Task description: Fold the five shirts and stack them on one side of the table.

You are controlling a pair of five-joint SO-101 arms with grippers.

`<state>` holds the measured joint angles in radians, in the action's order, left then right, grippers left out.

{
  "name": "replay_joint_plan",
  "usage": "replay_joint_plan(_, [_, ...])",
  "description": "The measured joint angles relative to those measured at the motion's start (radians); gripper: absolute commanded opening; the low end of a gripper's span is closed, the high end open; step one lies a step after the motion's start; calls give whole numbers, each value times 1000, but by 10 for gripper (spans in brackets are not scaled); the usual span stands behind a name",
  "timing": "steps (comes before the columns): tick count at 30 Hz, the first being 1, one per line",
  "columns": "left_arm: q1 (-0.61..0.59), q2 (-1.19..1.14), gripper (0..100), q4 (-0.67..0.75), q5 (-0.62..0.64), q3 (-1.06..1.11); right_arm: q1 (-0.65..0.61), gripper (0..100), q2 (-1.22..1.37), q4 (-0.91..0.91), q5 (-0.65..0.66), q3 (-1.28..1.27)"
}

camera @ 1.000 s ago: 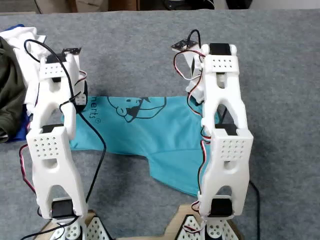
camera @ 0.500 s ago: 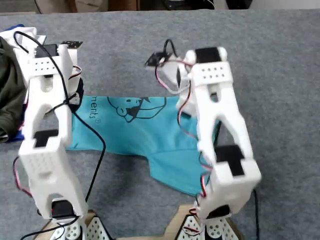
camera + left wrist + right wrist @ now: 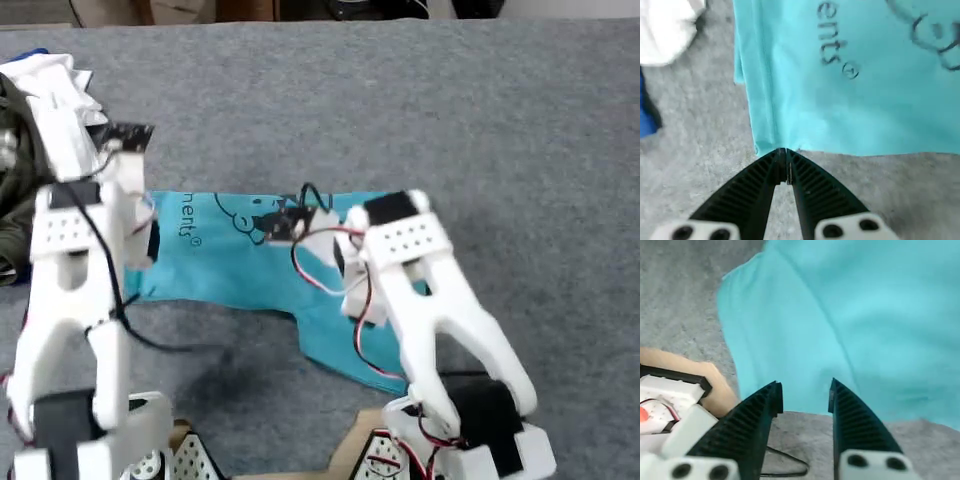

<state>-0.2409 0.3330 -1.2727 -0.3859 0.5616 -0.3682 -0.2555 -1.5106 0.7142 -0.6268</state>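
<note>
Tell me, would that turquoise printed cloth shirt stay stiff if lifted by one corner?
Probably not: the turquoise printed cloth shirt lies limp with soft folds, so it would likely droop. It looks thin, so probably light.

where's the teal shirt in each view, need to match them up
High view: the teal shirt lies spread across the middle of the grey table.
Left wrist view: its hem corner lies just beyond the left pincer.
Right wrist view: it spreads out beyond the right pincer.
Landmark: the dark print on the shirt, also in the left wrist view.
</note>
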Motion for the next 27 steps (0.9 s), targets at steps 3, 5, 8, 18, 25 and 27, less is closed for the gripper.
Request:
replay_joint_plan(3, [-63, 37, 19, 94, -2, 130, -8, 181, -26, 34, 0, -74])
replay_joint_plan(5, [-106, 44, 19, 133, 0, 170, -9, 181, -55, 58, 0, -120])
replay_joint_plan(8, [-170, 46, 19, 153, 0, 184, -58, 181, -114, 75, 0, -196])
replay_joint_plan(18, [-219, 46, 19, 160, 0, 199, -196, 181, -339, 167, -28, -422])
replay_joint_plan(25, [-221, 46, 19, 160, 23, 199, -196, 181, -350, 308, -32, -543])
replay_joint_plan(27, [-221, 46, 19, 160, 37, 199, -196, 181, -350, 325, -32, -554])
